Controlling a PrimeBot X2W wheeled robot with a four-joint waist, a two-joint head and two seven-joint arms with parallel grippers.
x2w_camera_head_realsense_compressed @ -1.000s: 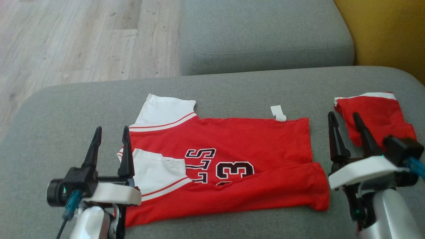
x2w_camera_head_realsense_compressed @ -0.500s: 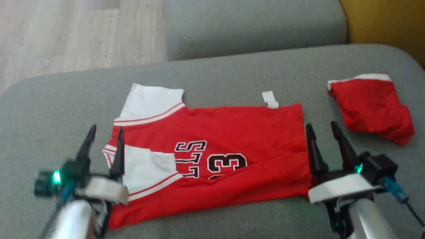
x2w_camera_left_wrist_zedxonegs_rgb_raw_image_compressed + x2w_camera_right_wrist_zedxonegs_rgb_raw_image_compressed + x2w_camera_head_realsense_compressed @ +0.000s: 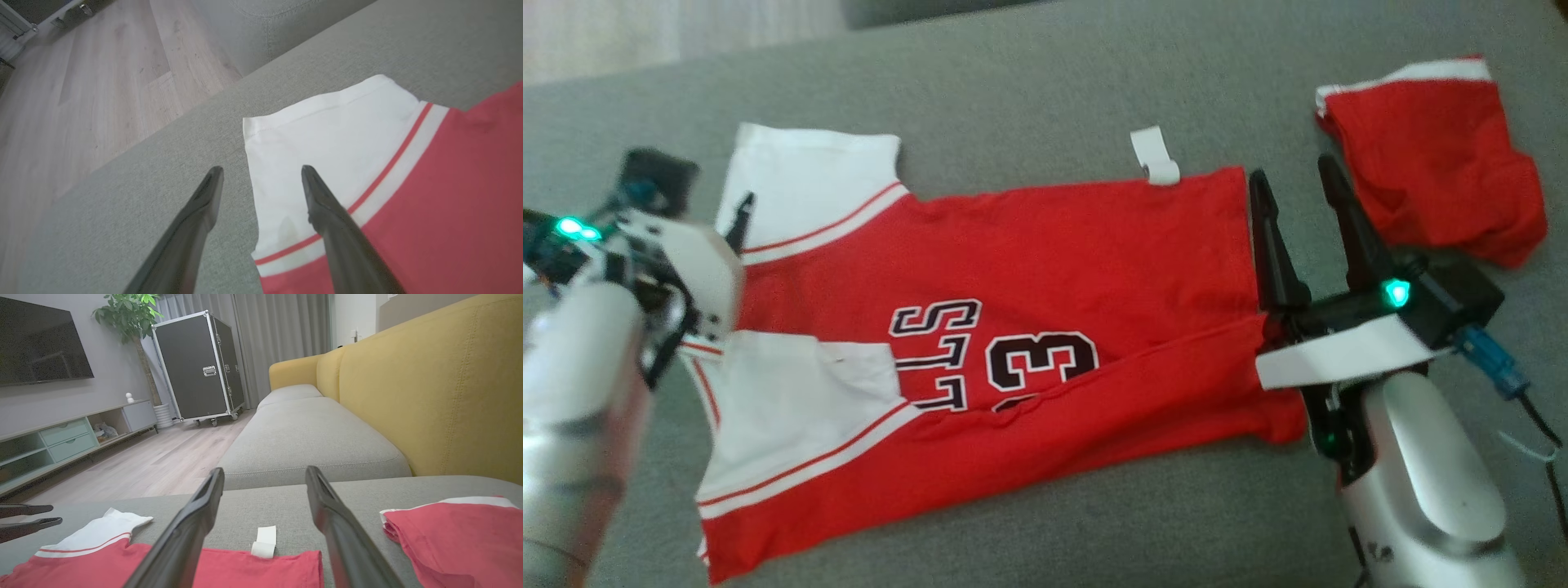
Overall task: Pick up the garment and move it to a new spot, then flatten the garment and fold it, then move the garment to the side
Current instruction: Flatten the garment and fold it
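Jersey [image 3: 1045, 269]: spread over the middle of the sofa [image 3: 1029, 65], near edge folded over. We judge it soft, light, limp; best pinched at its corners. Left tool [image 3: 261, 168] and right tool [image 3: 1291, 167]: both wide open, holding nothing.

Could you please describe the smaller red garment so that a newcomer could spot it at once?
On the grey sofa cushion, look past the large red jersey spread flat in the middle, to the right of the right gripper. There lies the smaller red garment: folded into a bundle, with a white band along its far edge and no black lettering, unlike the jersey.
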